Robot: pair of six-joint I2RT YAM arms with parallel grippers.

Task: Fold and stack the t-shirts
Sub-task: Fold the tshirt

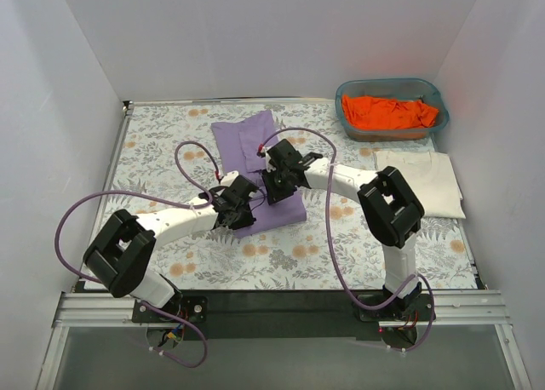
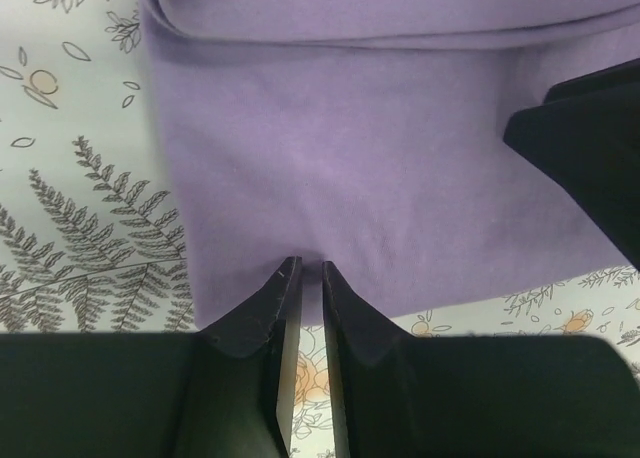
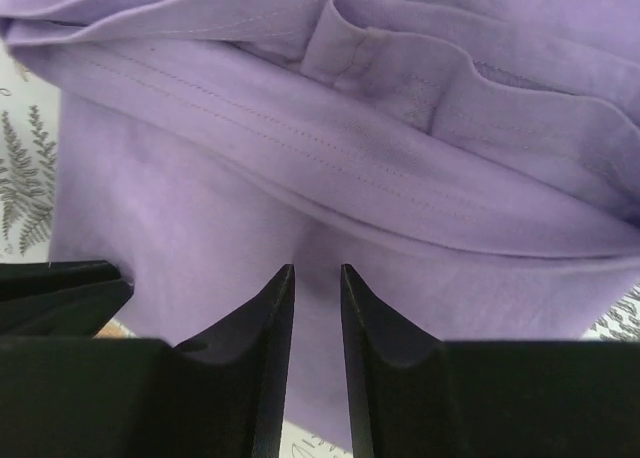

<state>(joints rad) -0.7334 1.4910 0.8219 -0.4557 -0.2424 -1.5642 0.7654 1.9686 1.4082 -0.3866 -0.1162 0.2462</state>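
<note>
1. Left arm: elbow low at the near left, forearm angled in to mid-counter. Left pincer sits on the near edge of the lavender-purple cloth t-shirt, jaws a thin slit apart. Grip cannot be told.
2. Right arm: elbow raised, forearm reaching left. Right pincer tips are on the same shirt with a narrow gap. Grip unclear.
3. The shirt lies partly folded on the floral-clothed counter.
4. Right: cream-white folded t-shirt. Far right: bright orange t-shirt in the teal plastic basket.

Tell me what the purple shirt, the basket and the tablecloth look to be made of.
Purple t-shirt: soft matte knit cloth, likely cotton; stitched hems, limp folds.
Basket: teal plastic, probably; smooth, slightly glossy moulded rim.
Tablecloth: flat printed floral sheet; fabric or vinyl, unclear.
</note>
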